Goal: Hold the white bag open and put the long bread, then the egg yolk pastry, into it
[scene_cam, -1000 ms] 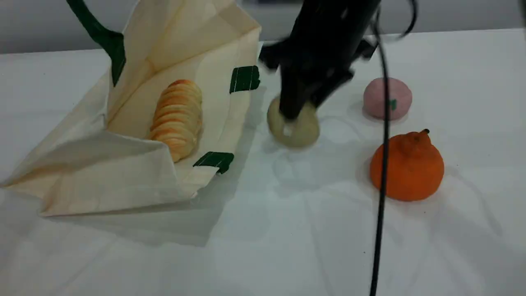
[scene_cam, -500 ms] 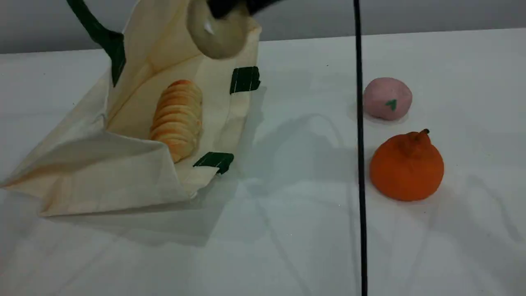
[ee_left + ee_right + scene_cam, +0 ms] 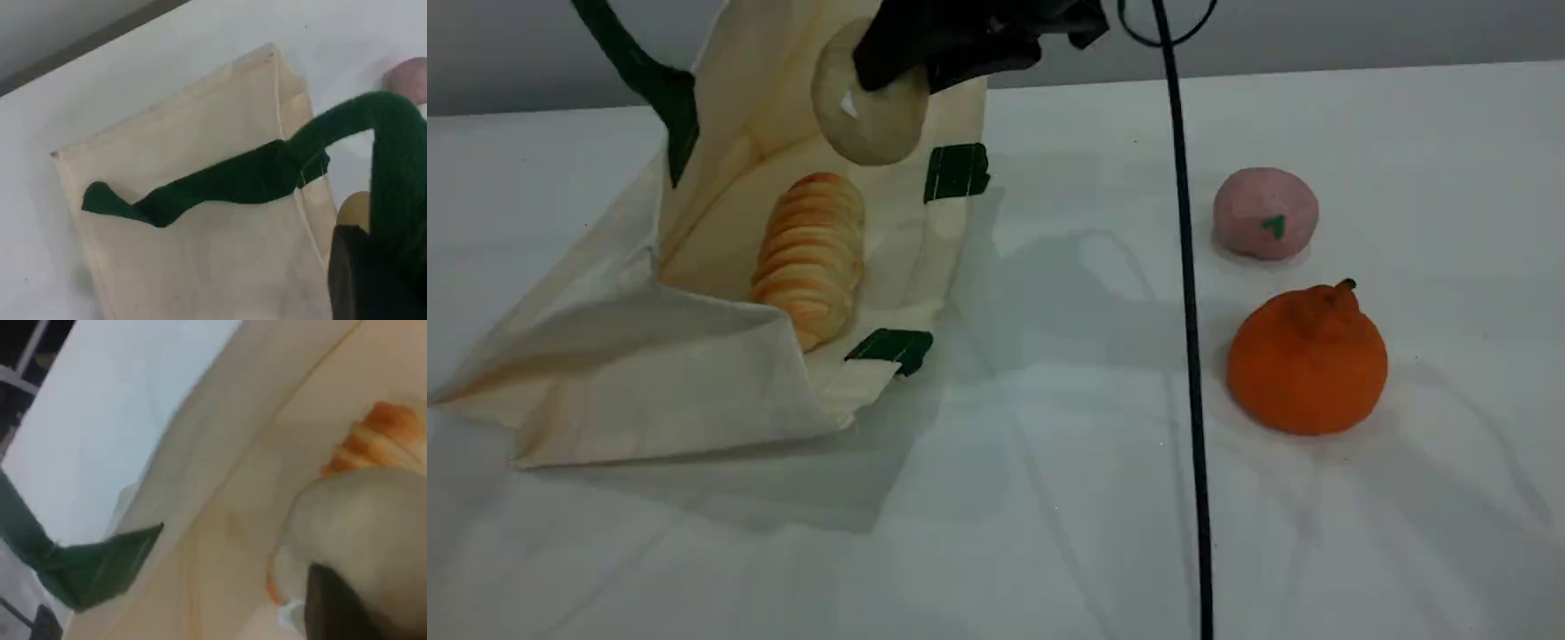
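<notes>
Now my right gripper (image 3: 925,67) clamps the egg yolk pastry (image 3: 869,111) over the white bag (image 3: 720,391); my left gripper (image 3: 363,280) pinches its strap (image 3: 227,183), holding it open.

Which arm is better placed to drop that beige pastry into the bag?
The right. The right arm's jaws hold the egg yolk pastry in the air over the open white bag, where the long bread lies. The left arm's jaws are shut on the green handle, holding the bag open.
</notes>
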